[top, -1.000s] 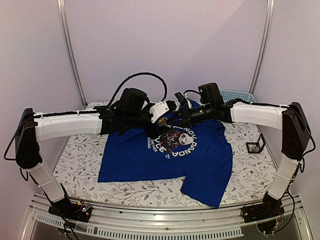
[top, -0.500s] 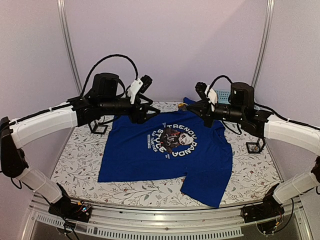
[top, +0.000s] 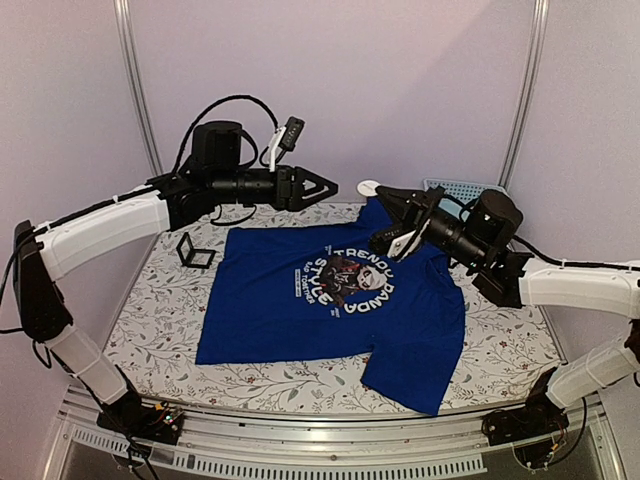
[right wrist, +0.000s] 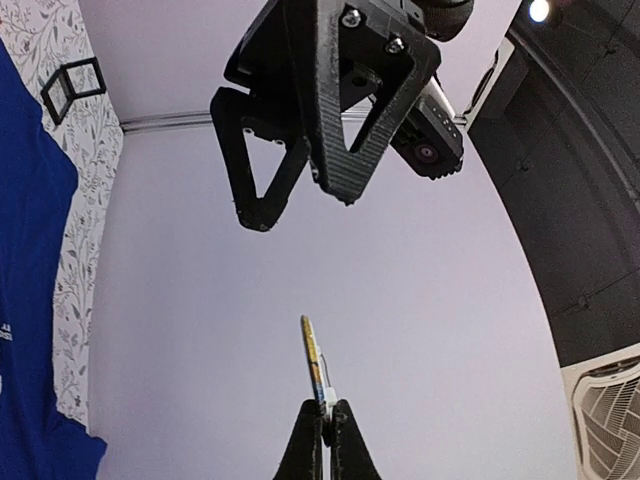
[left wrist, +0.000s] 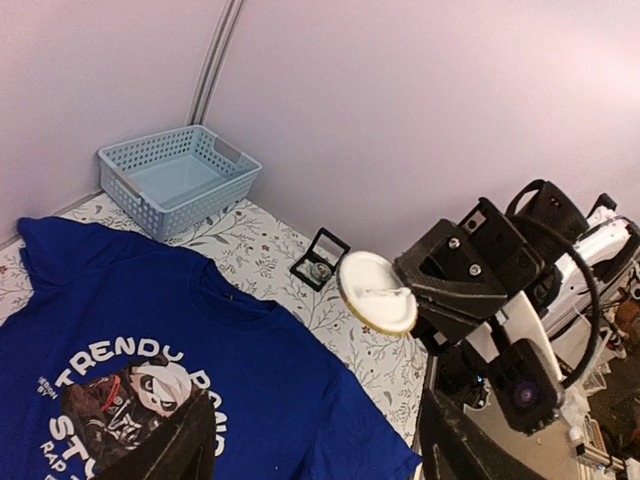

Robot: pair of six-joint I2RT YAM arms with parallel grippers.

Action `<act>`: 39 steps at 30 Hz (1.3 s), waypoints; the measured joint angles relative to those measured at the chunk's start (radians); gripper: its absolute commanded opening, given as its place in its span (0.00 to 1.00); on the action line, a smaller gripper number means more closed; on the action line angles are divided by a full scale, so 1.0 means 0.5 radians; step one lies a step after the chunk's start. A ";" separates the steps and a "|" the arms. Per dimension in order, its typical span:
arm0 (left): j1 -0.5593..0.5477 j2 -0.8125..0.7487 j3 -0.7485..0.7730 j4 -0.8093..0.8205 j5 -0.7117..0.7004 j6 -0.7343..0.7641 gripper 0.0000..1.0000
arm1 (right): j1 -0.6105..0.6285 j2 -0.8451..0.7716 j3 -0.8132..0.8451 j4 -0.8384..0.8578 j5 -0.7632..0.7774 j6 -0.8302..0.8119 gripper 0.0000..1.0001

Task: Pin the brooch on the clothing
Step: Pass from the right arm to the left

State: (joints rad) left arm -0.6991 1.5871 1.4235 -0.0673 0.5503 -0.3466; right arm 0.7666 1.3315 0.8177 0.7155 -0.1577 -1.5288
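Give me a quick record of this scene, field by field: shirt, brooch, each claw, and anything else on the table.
shirt: blue, panda print, spread on the floral table
brooch: round, white, in the air, not pinned
left claw: open, empty, raised
right claw: shut on the brooch
other: pale blue basket, small black frame, both on the table
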 measured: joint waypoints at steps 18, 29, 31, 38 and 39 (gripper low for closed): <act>-0.029 0.131 0.002 0.553 0.347 -0.404 0.50 | 0.105 0.098 -0.026 0.438 0.102 -0.777 0.00; -0.086 0.211 0.046 0.603 0.411 -0.433 0.25 | 0.128 0.117 -0.022 0.471 0.103 -0.805 0.00; -0.089 0.224 0.065 0.617 0.414 -0.437 0.17 | 0.130 0.119 -0.022 0.472 0.103 -0.808 0.00; -0.089 0.233 0.084 0.648 0.418 -0.493 0.00 | 0.140 0.130 -0.021 0.499 0.117 -0.861 0.00; -0.089 0.233 0.086 0.650 0.420 -0.500 0.00 | 0.140 0.131 -0.021 0.500 0.119 -0.871 0.00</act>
State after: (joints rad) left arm -0.7433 1.7039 1.4666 0.2577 0.7601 -0.5964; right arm 0.8364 1.3972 0.8070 0.9657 -0.0982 -1.9640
